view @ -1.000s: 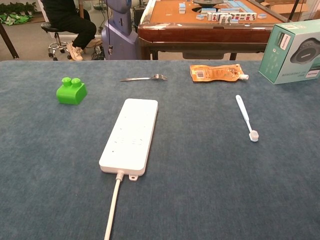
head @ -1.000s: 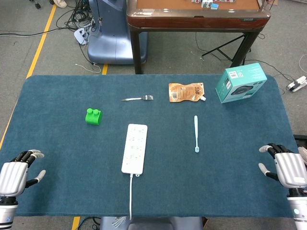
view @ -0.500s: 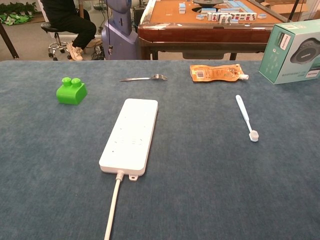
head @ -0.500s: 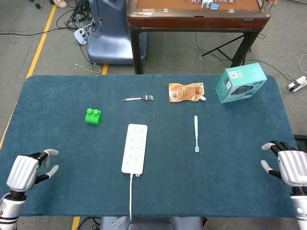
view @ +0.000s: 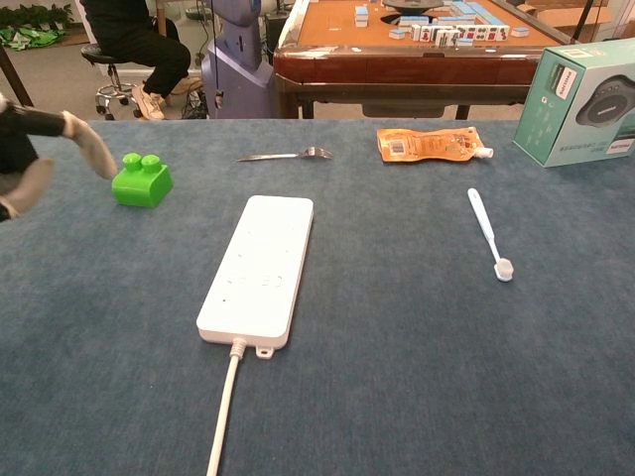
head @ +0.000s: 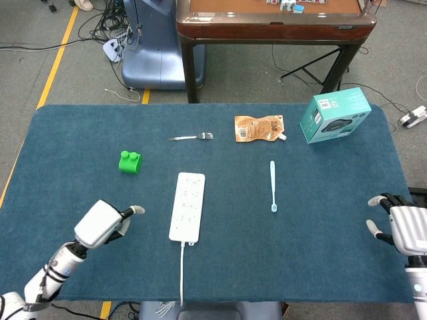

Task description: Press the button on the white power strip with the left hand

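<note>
The white power strip [head: 187, 205] lies lengthwise in the middle of the blue table, its cord running off the near edge; the chest view shows the power strip [view: 260, 267] too. I cannot pick out its button. My left hand [head: 104, 223] hovers left of the strip, apart from it, fingers spread and holding nothing. At the left edge of the chest view, the left hand [view: 40, 149] shows only its fingers. My right hand [head: 402, 228] stays at the table's right edge, fingers apart and empty.
A green block [head: 130, 161] sits left of the strip's far end. A fork [head: 192, 137], an orange pouch [head: 259, 127] and a teal box [head: 334, 115] lie along the back. A toothbrush [head: 273, 185] lies right of the strip.
My left hand has swung in from the table's left edge toward the strip and now enters the chest view. The right hand has drifted slightly right.
</note>
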Motion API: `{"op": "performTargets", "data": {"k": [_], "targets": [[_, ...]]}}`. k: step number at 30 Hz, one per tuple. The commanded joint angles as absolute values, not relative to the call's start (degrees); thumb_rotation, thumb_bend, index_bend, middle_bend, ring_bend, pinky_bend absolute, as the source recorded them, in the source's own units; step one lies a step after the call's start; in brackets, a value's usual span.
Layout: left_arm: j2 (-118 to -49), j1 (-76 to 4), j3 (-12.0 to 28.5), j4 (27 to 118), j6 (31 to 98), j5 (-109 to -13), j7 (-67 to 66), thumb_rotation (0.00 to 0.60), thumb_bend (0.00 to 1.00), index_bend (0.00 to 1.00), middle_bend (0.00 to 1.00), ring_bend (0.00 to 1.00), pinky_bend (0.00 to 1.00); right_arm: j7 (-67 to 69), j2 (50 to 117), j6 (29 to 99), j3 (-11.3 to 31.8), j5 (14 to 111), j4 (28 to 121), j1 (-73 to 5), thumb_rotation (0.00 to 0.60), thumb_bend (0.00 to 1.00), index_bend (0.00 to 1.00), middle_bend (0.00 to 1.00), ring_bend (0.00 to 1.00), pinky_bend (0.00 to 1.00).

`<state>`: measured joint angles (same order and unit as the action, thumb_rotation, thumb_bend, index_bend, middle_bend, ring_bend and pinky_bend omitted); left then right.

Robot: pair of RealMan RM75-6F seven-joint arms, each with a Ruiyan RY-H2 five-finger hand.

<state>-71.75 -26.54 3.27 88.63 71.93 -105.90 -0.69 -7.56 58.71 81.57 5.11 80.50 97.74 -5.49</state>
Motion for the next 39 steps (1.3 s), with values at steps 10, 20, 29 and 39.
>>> {"op": "performTargets", "data": {"k": [10,20,29,39], "targets": [[-74.67,-35.73,4.25,92.42,57.46,-101.65,-13.3,0.6,0.87,0.35,1.0,1.0,1.0,-5.51,58.9,79.75,5.27,78.22,95.79,-5.62,0.6,0.23,0.42,0.38,0.35,0.54],[-77.78,-37.44,2.06,90.54,54.95,-99.85,-14.85,0.6,0.87,0.31,1.0,1.0,1.0,-4.89,59.5,78.63,5.66,78.24,95.01,-6.63,0.6,0.23,0.42,0.38,0.35,0.54],[-79.61,-38.14,1.17,89.36,54.26,-97.71,-15.49,0.6,0.87,0.29,1.0,1.0,1.0,-5.01,59.04,78.77,5.9,78.44,95.64,-6.95,0.6,0.23,0.42,0.38,0.35,0.54],[-81.05,-38.48,-0.68,88.06,54.57,-97.74,-16.48,0.6,0.87,0.29,1.0,1.0,1.0,-5.49,59.51,77.92,5.62,78.07,95.38,-7.29,0.6,0.24,0.42,0.38,0.35,0.54]]}}
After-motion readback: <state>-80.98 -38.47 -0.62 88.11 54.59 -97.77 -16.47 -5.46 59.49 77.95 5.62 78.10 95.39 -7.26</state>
